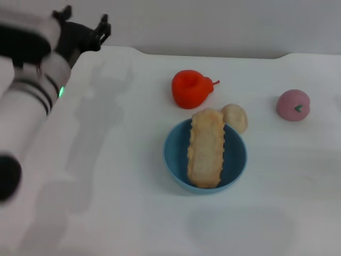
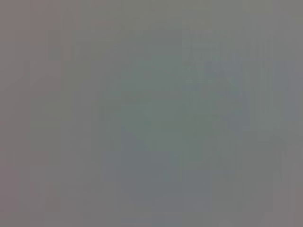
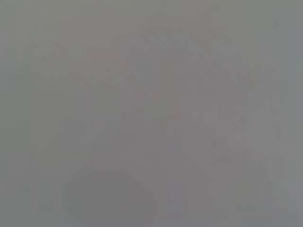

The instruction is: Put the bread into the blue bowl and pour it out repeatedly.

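**Bread in the bowl, left arm far off**

While the bread (image 1: pixel 205 148) lies in the blue bowl (image 1: pixel 175 160), its long axis runs from the near rim to the far rim, with the far end riding up over the rim toward the red-orange toy fruit (image 1: pixel 191 88). A small round bun (image 1: pixel 235 117) sits just beside the bowl's far right edge, touching or nearly touching the loaf's far end; a pink toy fruit (image 1: pixel 292 104) lies well apart to the right.

The left gripper (image 1: pixel 88 29) hangs raised at the far left corner of the table (image 1: pixel 106 160), well apart from the bowl, which lies to its right and nearer the robot. Its dark fingers look spread wide with nothing between them, so it reads as released and empty. The right gripper is nowhere in the head view, and both wrist views show only a featureless grey.

By my judgement the loading half is done and the pour comes next: the left arm is the only one in sight, and it would have to cross the table to the bowl's left rim, gripping clear of the loaf.
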Robot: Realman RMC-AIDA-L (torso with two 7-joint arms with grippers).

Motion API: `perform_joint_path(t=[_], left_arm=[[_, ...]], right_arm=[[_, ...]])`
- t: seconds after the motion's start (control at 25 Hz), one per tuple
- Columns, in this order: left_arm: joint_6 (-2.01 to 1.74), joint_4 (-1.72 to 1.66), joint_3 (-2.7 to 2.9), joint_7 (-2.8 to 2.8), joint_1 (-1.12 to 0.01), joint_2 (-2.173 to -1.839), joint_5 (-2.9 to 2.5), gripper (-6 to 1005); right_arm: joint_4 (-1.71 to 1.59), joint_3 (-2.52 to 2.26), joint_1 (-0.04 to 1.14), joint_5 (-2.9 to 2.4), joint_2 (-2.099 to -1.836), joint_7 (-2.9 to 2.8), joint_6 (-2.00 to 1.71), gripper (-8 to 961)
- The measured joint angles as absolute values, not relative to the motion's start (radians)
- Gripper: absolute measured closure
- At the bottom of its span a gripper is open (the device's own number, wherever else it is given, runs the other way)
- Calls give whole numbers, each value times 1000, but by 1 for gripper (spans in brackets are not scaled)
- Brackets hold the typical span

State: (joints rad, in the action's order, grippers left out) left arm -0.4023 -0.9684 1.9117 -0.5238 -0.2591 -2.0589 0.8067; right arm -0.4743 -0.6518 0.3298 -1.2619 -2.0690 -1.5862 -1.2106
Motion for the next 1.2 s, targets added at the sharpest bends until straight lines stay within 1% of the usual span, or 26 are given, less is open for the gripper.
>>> perform_joint_path(t=[0.12, 0.24, 0.48, 0.6, 0.72, 1.2], left_arm=[[-762, -776, 2051, -519, -281, -2063, 775, 219], [-1037, -549, 2158, -499, -342, -2070, 777, 219], [-1036, -483, 2167, -379, -352, -2070, 797, 219], [-1023, -468, 2167, -221, -344, -2068, 838, 220], [-1012, -451, 2170, -128, -341, -2067, 850, 220], [-939, -417, 2170, -71, -350, -2067, 851, 222]], right_arm=[[-449, -627, 332, -1258, -2073, -1425, -1209, 529], [-355, -614, 350, -1190, -2075, -1148, -1209, 529], [0, -612, 435, -790, -2086, -302, -1281, 529], [120, -608, 478, -688, -2087, -29, -1337, 529], [150, -582, 495, -666, -2087, 52, -1345, 529], [145, -559, 519, -666, -2083, -58, -1257, 529]])
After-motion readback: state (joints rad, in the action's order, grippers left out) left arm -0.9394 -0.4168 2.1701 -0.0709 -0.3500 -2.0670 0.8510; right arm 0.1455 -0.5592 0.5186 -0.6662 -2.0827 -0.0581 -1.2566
